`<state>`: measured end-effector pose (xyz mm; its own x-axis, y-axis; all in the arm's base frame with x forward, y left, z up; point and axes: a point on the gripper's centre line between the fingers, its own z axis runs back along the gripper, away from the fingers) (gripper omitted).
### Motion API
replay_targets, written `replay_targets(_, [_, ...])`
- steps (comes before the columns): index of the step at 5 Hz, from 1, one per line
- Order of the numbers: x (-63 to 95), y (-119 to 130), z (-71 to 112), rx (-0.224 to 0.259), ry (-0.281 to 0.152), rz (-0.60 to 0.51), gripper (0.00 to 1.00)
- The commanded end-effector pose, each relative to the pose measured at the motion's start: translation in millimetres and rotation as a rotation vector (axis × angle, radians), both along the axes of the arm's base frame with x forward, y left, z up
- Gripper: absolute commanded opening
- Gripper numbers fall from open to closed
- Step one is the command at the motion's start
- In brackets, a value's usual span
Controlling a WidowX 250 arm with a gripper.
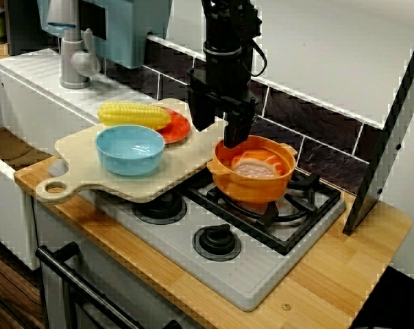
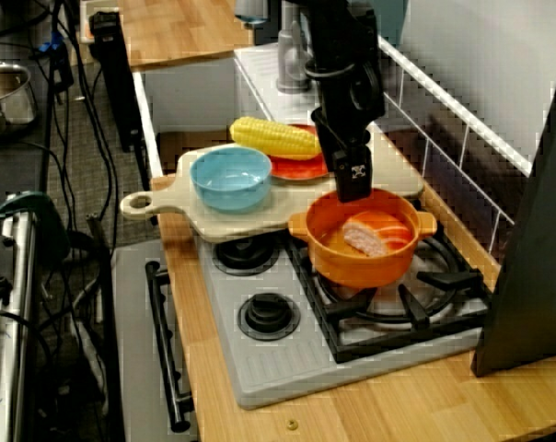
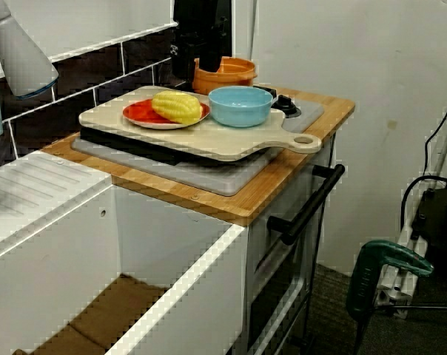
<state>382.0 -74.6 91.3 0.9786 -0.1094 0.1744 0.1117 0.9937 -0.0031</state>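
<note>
Orange pot [image 1: 251, 188] on the black grate at the right of the stove [image 1: 262, 281], just right of the cutting board [image 1: 77, 147]. Inside: one pink salmon piece [image 1: 253, 169], flat on the bottom. Fingers [image 1: 238, 127] spread, pinching nothing, over the pot's back-left rim; lower tip at the rim, contact unclear.

Front view only: the gap between both fingers. High view from the stove end: one finger face, clearer salmon, a steel pot [image 2: 6, 92] far left. Low view from the sink end: orange pot half hidden behind blue bowl [image 3: 240, 107], salmon out of sight, oven handle [image 3: 308, 207] and green tool [image 3: 379, 274] in view.

Wooden worktop [image 1: 344, 274] around the stove, dark tiles [image 1: 317, 116] behind, grey tap [image 1: 73, 62] to the left.

Count: 1 orange pot, 1 salmon piece, 1 board, 1 blue bowl, 1 red plate [image 1: 178, 129], 1 corn cob [image 1: 133, 114] on it, 2 round black knobs.
</note>
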Motion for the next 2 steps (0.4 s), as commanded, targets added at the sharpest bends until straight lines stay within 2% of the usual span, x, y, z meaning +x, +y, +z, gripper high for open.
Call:
replay_targets(1, [3.3, 2.5, 6.7, 0.011, -0.024, 0.004, 1.00])
replay_targets(2, [3.6, 3.1, 4.5, 0.018, -0.020, 0.005, 0.59])
